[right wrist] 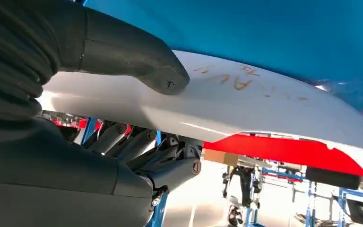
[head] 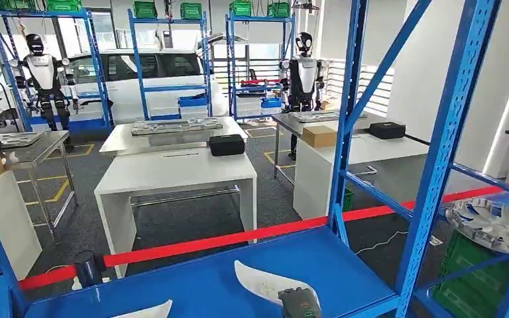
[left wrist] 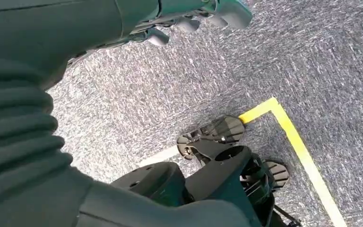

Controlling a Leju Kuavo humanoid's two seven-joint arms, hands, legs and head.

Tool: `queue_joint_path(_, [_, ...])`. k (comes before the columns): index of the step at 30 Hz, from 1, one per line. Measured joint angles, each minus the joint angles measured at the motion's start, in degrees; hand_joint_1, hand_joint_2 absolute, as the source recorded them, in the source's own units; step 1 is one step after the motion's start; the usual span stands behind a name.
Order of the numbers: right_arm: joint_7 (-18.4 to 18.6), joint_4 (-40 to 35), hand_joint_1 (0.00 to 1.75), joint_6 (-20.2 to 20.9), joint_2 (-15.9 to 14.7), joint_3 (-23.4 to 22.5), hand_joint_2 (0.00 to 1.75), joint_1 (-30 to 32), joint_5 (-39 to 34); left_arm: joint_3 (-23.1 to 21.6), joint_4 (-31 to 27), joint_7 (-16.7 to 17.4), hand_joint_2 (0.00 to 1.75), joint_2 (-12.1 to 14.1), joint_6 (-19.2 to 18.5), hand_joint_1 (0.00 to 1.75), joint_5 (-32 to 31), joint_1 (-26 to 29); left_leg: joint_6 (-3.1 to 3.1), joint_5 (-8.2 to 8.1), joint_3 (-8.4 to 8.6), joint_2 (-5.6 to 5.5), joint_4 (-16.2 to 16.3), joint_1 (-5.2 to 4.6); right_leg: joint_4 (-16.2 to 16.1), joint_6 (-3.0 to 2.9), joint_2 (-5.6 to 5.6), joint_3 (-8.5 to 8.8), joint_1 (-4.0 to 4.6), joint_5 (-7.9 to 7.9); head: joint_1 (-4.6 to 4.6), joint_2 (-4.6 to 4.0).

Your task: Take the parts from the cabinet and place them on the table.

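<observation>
Head view: white part (head: 265,281) lies on the blue cabinet shelf (head: 192,278).
Right wrist view: right hand (right wrist: 137,118) fingers clamped on the part's edge.
Left wrist view: left hand (left wrist: 189,19) above grey floor (left wrist: 217,85), fingers curled, holding nothing.

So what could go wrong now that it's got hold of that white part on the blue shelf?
The right hand pinches the white part only near one edge, thumb on top and fingers beneath, so the long curved piece could tilt or slip on lifting. The blue shelf post stands close beside it and could catch the part on the way out.
</observation>
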Motion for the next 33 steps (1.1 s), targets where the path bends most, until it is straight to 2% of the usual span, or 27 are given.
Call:
queue_joint_path(8, [-0.2,0.0,1.75,-0.4,0.0,0.0,1.75,0.0,0.0,0.0,0.0,1.6,1.75,0.0,-0.4,0.0,0.5,0.1,0.0,0.0,0.0,0.0,0.0,0.0,0.0,0.0,0.0,0.0,0.0,0.0,0.0,0.0])
queue_joint_path(15, [-1.6,0.0,1.75,-3.1,0.0,-1.1,1.75,-1.1,-1.2,0.1,0.0,3.1,1.75,-0.2,0.2,0.0,0.3,-0.1,0.0,0.0,-0.06,0.0,0.0,0.0,0.0,0.0,0.0,-0.02,-0.04,0.01,0.0,0.0])
queue_joint_path(21, [-2.2,-0.4,1.75,-4.7,0.0,-2.4,1.75,-6.7,-1.5,0.1,0.0,3.5,1.75,-0.6,0.5,0.0,-0.4,-0.3,0.03,0.02,-0.06,0.02,0.0,-0.01,0.0,0.02,0.02,-0.04,-0.06,0.04,0.0,0.0])
queue_joint_path(28, [-1.7,-0.9,1.75,-3.2,0.0,-2.4,1.75,-17.9,-0.8,0.1,0.0,4.5,1.75,-1.4,0.6,0.0,-0.7,-1.2,0.05,0.09,0.36,-0.01,0.0,-0.05,0.0,0.05,0.02,-0.05,-0.04,0.06,0.0,0.0])
queue_joint_path(33, [-2.1,-0.9,1.75,-4.0,0.0,-2.4,1.75,-19.7,-0.7,0.1,0.0,4.8,1.75,-1.6,0.6,0.0,-0.5,-1.2,0.06,0.08,0.28,-0.02,0.0,-0.05,0.0,0.06,-0.01,-0.04,-0.09,0.06,0.0,0.0])
